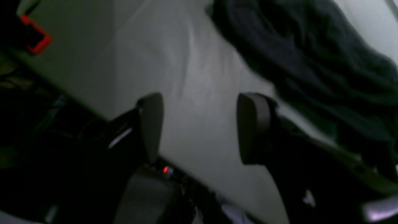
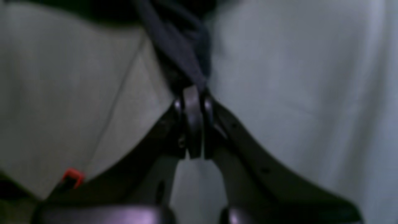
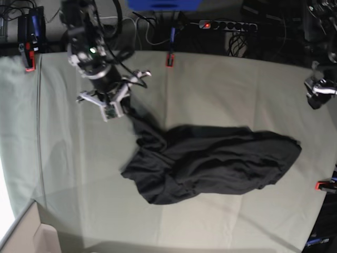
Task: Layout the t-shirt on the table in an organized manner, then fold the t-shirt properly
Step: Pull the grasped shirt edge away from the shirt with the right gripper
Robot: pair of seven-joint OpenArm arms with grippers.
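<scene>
The dark charcoal t-shirt (image 3: 210,161) lies crumpled in a wide heap on the middle of the table (image 3: 237,89), with one twisted strand stretched up and left. My right gripper (image 3: 120,108) is shut on the end of that strand. The right wrist view shows the closed gripper (image 2: 192,93) pinching the dark fabric (image 2: 180,46) above the cloth. My left gripper (image 3: 317,95) hovers at the table's right edge, apart from the shirt. In the left wrist view it is open and empty (image 1: 202,127), with the t-shirt (image 1: 311,62) beyond it to the upper right. The rainbow graphic is hidden.
Red-orange clamps sit at the back edge (image 3: 169,59), the back left corner (image 3: 29,60) and the right edge (image 3: 325,185). A power strip (image 3: 226,25) and cables lie behind the table. A pale box (image 3: 26,232) stands at the front left corner.
</scene>
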